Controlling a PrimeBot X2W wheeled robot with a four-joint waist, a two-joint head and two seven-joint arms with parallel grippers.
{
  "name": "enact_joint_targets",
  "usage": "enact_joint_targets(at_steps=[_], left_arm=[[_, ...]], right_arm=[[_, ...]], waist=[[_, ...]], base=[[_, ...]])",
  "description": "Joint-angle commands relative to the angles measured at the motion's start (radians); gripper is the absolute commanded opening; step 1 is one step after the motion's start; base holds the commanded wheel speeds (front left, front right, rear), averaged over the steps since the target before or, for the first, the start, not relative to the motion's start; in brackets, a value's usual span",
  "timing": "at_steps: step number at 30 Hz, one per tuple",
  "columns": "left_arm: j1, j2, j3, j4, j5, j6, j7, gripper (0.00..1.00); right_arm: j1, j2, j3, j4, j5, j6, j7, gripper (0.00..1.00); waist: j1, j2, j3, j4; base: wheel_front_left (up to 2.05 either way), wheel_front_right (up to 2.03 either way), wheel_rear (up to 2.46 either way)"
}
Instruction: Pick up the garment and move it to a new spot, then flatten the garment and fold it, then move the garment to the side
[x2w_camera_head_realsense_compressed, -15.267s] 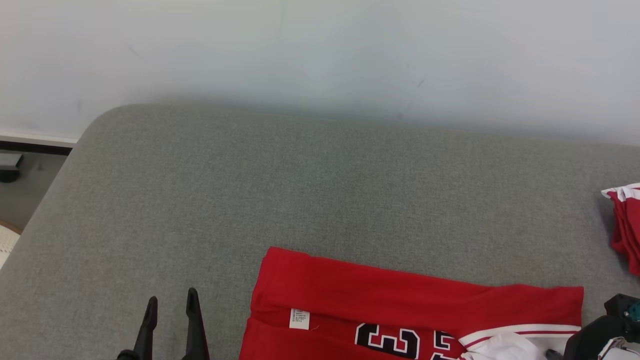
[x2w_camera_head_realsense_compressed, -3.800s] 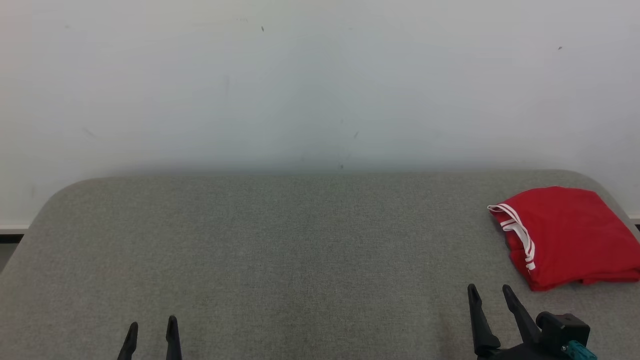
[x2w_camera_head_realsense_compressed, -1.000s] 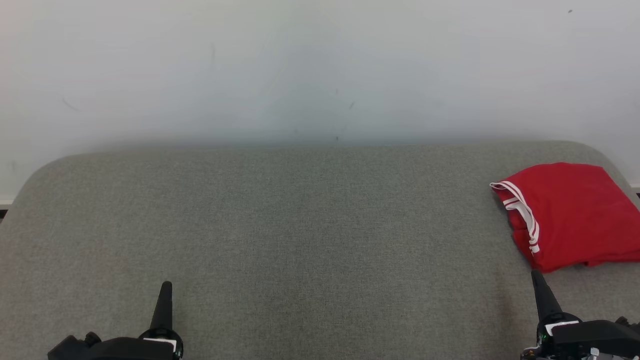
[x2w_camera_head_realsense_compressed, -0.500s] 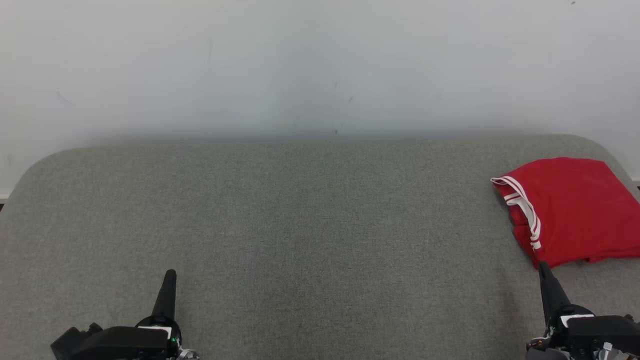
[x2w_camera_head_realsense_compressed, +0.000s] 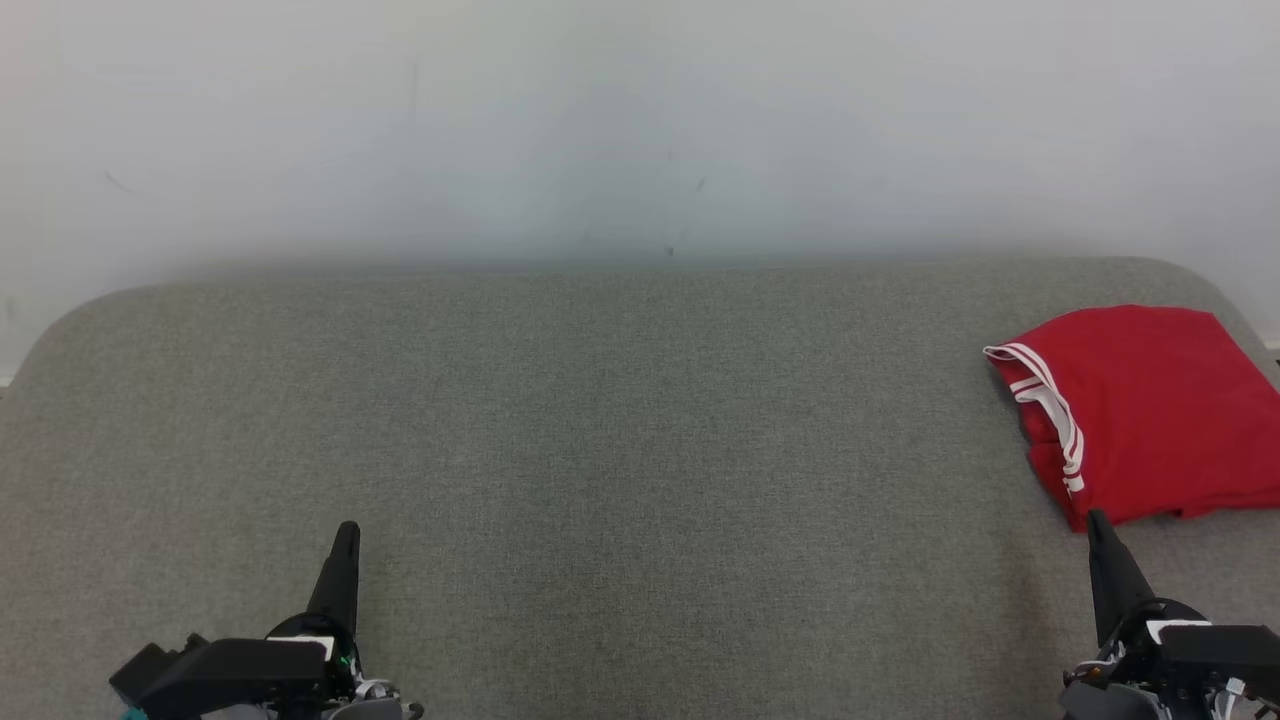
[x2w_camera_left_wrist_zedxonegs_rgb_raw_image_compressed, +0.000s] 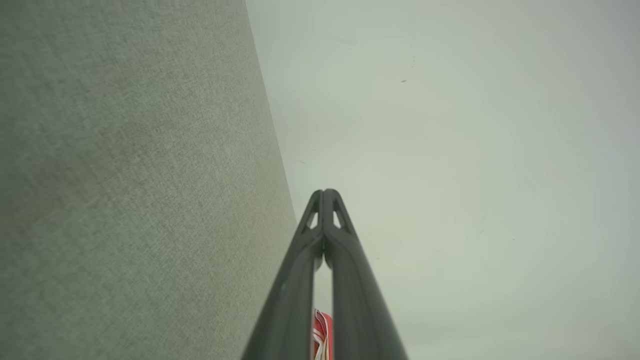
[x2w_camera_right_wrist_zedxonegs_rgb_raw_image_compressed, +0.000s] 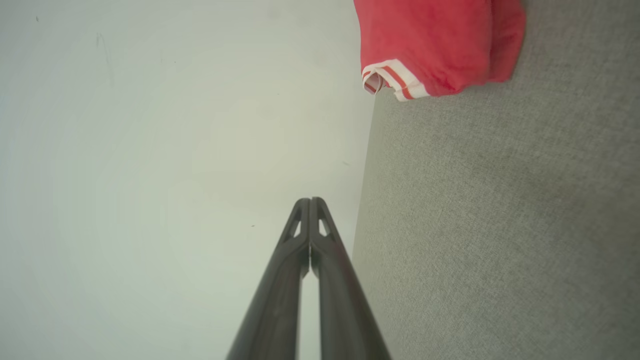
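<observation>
Red garment (x2w_camera_head_realsense_compressed: 1150, 410) is being seen folded at three o'clock on a grey cushion (x2w_camera_head_realsense_compressed: 600, 420); left gripper (x2w_camera_head_realsense_compressed: 346, 532) and right gripper (x2w_camera_head_realsense_compressed: 1098, 522) are being held closed, empty.

The grey upholstered cushion (x2w_camera_head_realsense_compressed: 600, 420) is showing a coarse woven cloth, matt and slightly rough, its flecked grain standing out in the wrist views. The folded red jersey (x2w_camera_head_realsense_compressed: 1150, 410) is lying as soft, matt cloth, finer in weave than the cushion, and its white trim (x2w_camera_head_realsense_compressed: 1050, 400) is looking like smooth, flat banding. The wall (x2w_camera_head_realsense_compressed: 640, 120) is appearing smooth and matt, as if painted, and is carrying a few small dark scuffs. The left gripper (x2w_camera_left_wrist_zedxonegs_rgb_raw_image_compressed: 325, 192) and right gripper (x2w_camera_right_wrist_zedxonegs_rgb_raw_image_compressed: 310, 200) are showing dark, smooth plastic-looking fingers with a dull sheen.
</observation>
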Motion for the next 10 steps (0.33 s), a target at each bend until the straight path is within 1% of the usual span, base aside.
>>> enact_joint_targets(at_steps=[1, 10], left_arm=[[-0.021, 0.004, -0.002, 0.001, -0.025, -0.002, 0.006, 0.00], [-0.028, 0.004, -0.004, 0.003, -0.073, -0.003, 0.017, 0.00]], right_arm=[[-0.008, -0.001, -0.005, -0.007, 0.026, -0.002, 0.007, 0.00], [-0.012, -0.001, -0.014, -0.009, 0.073, -0.002, 0.019, 0.00]], waist=[[0.0000, -0.0001, 0.002, 0.000], [0.0000, -0.0001, 0.011, -0.001]], base=[[0.00, 0.00, 0.00], [0.00, 0.00, 0.00]])
